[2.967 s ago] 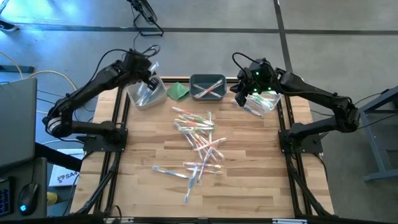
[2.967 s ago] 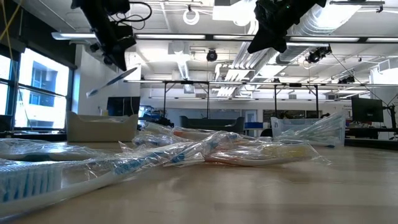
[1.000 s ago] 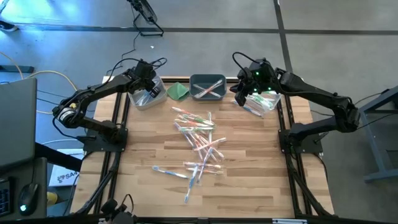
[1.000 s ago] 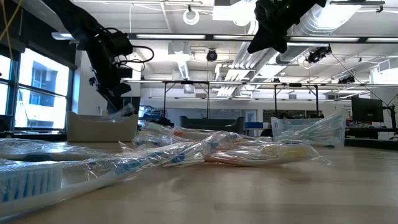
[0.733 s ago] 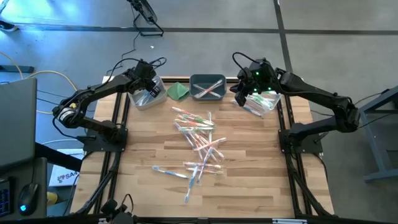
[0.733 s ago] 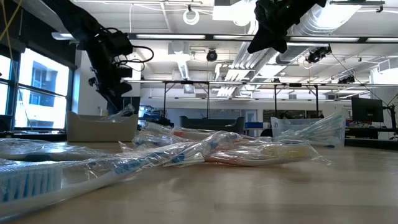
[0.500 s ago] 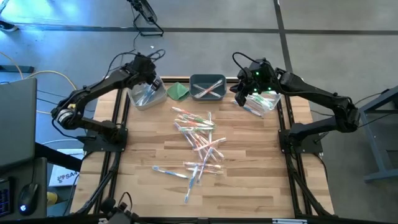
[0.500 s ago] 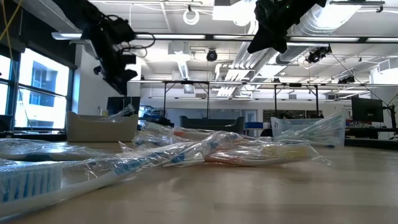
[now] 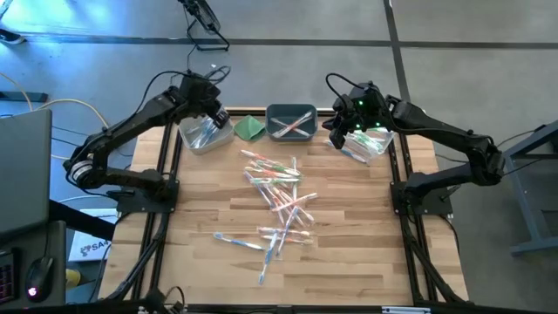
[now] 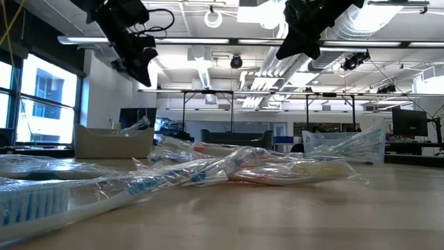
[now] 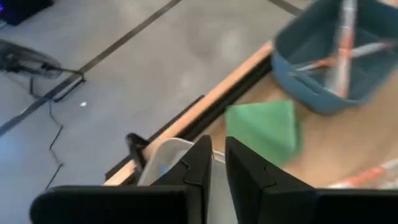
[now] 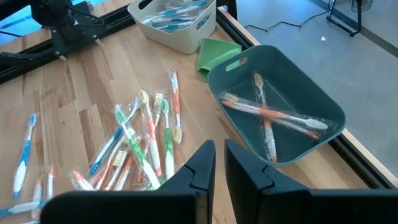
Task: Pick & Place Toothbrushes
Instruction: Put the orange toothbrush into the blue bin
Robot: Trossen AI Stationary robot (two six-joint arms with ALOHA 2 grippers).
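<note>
Several wrapped toothbrushes (image 9: 275,187) lie in a loose pile mid-table, also in the right wrist view (image 12: 140,140). Blue ones lie in the white bin (image 9: 202,135) at the far left. Two orange ones (image 12: 267,115) lie crossed in the grey-green bin (image 9: 291,122). My left gripper (image 9: 212,112) hangs shut and empty above the white bin's far part (image 11: 163,158). My right gripper (image 9: 338,138) hangs shut and empty beside the clear bin (image 9: 368,144) at the far right.
A folded green cloth (image 9: 250,127) lies between the white and grey-green bins. Black frame rails run along the table's left and right sides. Bare wood lies along the near edge and on both sides of the pile. A laptop stands off the table's left.
My left gripper has risen from low inside the white bin to well above it and has drifted a little toward the far edge. The toothbrushes in the bin stay where they were. My right arm has kept still.
</note>
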